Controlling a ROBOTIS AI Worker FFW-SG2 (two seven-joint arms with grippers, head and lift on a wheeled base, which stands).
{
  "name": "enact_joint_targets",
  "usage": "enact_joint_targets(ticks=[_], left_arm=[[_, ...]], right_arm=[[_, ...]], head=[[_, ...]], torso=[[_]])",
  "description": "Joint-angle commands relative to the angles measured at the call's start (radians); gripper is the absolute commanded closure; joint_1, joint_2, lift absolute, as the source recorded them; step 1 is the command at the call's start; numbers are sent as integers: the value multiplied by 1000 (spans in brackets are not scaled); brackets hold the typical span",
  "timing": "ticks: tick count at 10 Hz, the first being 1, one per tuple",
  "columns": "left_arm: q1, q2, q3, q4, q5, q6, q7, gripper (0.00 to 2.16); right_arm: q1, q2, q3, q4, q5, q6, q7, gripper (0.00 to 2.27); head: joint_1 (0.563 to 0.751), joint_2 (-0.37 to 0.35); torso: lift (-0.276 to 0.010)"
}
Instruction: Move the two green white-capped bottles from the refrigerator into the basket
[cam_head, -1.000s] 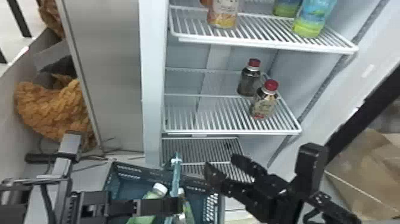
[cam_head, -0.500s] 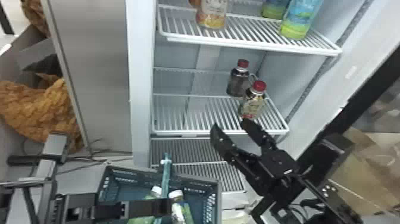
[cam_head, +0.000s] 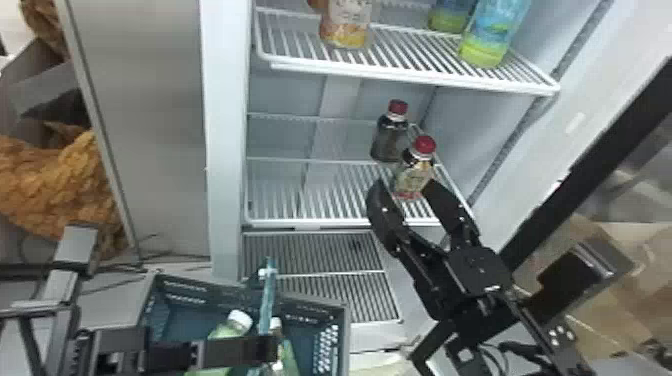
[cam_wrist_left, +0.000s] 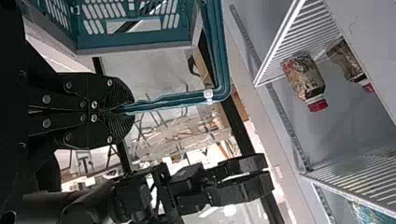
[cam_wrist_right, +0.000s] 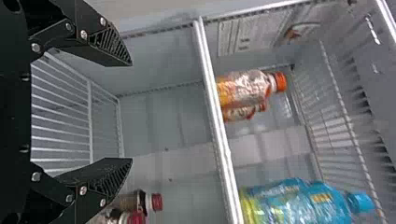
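Observation:
In the head view, my left gripper (cam_head: 267, 347) is at the basket's raised teal handle (cam_head: 268, 300); the left wrist view has this gripper (cam_wrist_left: 128, 111) closed on the handle (cam_wrist_left: 177, 98). One green white-capped bottle (cam_head: 230, 325) lies in the basket (cam_head: 172, 320) left of the handle. A second pale-capped green bottle (cam_head: 287, 352) is there too, partly behind the handle and gripper. My right gripper (cam_head: 404, 185) stands open by the middle shelf's front, before a red-capped bottle (cam_head: 414, 172). In the right wrist view, nothing is between the fingers of this gripper (cam_wrist_right: 132, 112).
Another red-capped bottle (cam_head: 390, 132) stands farther back on the middle shelf (cam_head: 320, 221). Above, the upper shelf (cam_head: 400, 75) holds an orange-toned bottle (cam_head: 347, 25) and blue-green bottles (cam_head: 492, 35). The refrigerator's side wall (cam_head: 227, 150) rises behind the basket.
My right gripper has risen from near the basket's right side to the middle shelf. The head view has shifted slightly, with the refrigerator now farther left. My left gripper stays on the handle.

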Motion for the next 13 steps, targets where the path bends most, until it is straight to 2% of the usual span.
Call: enact_joint_targets(ticks=[1, 7, 13], left_arm=[[2, 1, 0, 0, 3, 0, 0, 1161], [14, -1, 6, -12, 7, 0, -2, 1161], [22, -1, 10, -15, 9, 0, 0, 1161]], right_arm=[[24, 3, 11, -9, 10, -35, -40, 351], [100, 34, -9, -9, 8, -45, -47, 351], [127, 37, -9, 18, 2, -104, -43, 352]], head=[[695, -302], [695, -342], [695, -350]], torso=[[-263], [-263], [-263]])
